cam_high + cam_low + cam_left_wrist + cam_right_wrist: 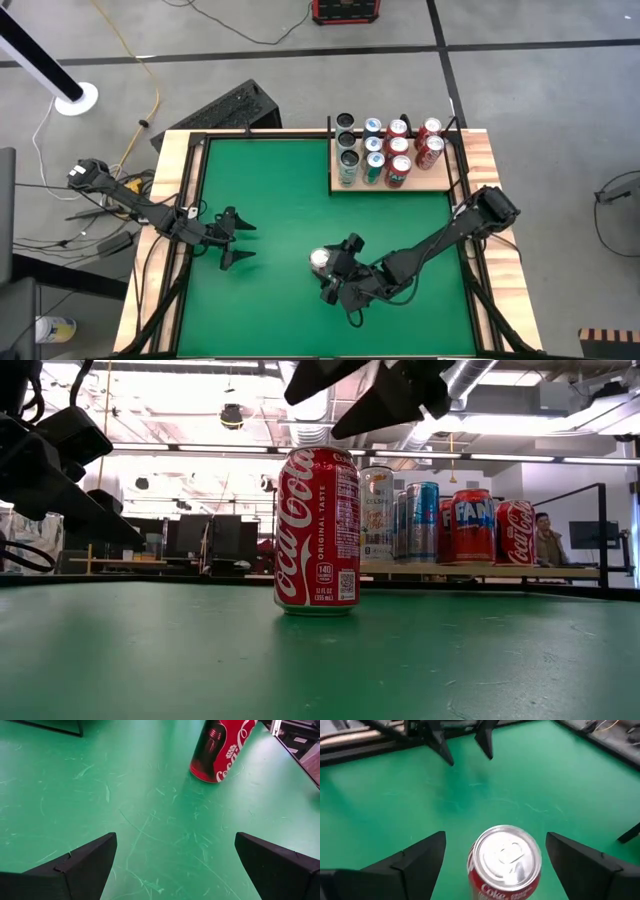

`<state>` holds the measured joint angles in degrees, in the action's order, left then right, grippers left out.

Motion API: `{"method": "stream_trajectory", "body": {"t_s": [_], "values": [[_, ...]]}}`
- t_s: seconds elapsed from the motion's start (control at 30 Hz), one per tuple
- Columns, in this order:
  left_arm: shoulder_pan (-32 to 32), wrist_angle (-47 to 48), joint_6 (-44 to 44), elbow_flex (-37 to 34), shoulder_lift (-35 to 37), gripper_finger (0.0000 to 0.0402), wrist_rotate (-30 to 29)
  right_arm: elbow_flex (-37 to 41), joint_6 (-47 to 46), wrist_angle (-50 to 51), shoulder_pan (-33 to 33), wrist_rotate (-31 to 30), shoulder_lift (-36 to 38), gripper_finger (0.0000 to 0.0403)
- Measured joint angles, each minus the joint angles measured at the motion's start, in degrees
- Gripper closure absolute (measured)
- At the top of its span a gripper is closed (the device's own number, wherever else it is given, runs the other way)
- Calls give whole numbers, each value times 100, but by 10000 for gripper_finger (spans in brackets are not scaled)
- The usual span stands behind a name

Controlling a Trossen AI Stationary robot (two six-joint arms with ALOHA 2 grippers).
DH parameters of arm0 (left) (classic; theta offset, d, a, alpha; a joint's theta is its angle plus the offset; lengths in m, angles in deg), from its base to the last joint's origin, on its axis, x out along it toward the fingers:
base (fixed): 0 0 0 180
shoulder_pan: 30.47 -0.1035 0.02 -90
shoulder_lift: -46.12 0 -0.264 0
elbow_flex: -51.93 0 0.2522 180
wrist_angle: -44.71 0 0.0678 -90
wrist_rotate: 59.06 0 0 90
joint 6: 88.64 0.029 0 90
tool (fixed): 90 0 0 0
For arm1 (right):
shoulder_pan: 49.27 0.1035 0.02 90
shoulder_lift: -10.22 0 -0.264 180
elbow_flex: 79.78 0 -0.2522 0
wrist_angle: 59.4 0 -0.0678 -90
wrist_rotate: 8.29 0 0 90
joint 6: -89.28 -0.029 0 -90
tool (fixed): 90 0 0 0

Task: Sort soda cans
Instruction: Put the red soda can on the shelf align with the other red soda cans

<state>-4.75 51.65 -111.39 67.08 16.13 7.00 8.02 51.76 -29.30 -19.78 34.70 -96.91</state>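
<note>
1. Can of red Coca-Cola (320,260) stands upright and alone on the green mat (270,200), in the lower middle of the high view. In the low view I see the same can (317,530) at the centre of the frame, with its label facing the camera.

2. I see the right gripper (338,272) just beside this can, at the end of the right arm, which stretches low from the right edge of the table toward the lower centre of the frame. In the right wrist view its two dark fingers (415,857) are spread wide. The silver top of the can (505,856) sits between them, and neither finger touches it.

3. I see the left gripper (240,243) in the left half of the high view, well apart from the can. The left arm reaches in from the left edge of the table, and the gripper points toward the right of the frame. Its fingers (80,867) are wide apart with only bare mat between them. The red can (220,750) shows far ahead, in the upper right of the left wrist view.

4. The other soda cans (388,152) stand in rows on a wooden tray (435,185) at the upper right of the high view: dark ones in the left column, teal and silver in the middle, red on the right.
</note>
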Motion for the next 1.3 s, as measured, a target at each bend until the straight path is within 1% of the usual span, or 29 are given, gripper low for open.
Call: {"method": "stream_trajectory", "body": {"t_s": [0.1, 0.33, 0.5, 0.57, 0.7, 0.83, 0.93, 1.07, 1.2, 1.3], "values": [[-1, 1, 0, 0, -1, 10, -7, 0, -3, 22, -56, 243, 0, 34], [1, 3, -5, 0, -1, 10, -5, 0, -192, 146, -119, 234, -3, 36], [1, 5, 10, 0, 1, 10, -3, 21, -326, 301, -142, 163, -301, 36], [0, 32, 17, 0, 1, 10, 8, -30, -385, 11, -199, 130, -495, 37], [1, 26, 15, -2, -36, 10, 16, 2, -436, -21, -232, 195, -732, 37], [0, 29, 10, -2, -74, 10, 11, 2, -435, 14, -256, 239, -763, 38], [0, 28, -3, -2, -76, 10, 8, 2, -449, -11, -251, 215, -763, 45], [-1, 29, -1, -2, -76, 10, 12, 9, -406, 107, -178, 187, -628, 65], [-1, 61, -5, -2, -76, 10, 15, 7, -550, 746, 0, 105, -298, 72], [-1, 95, -10, -2, -76, 10, 15, 7, -934, 1607, 193, 72, 68, 72]]}}
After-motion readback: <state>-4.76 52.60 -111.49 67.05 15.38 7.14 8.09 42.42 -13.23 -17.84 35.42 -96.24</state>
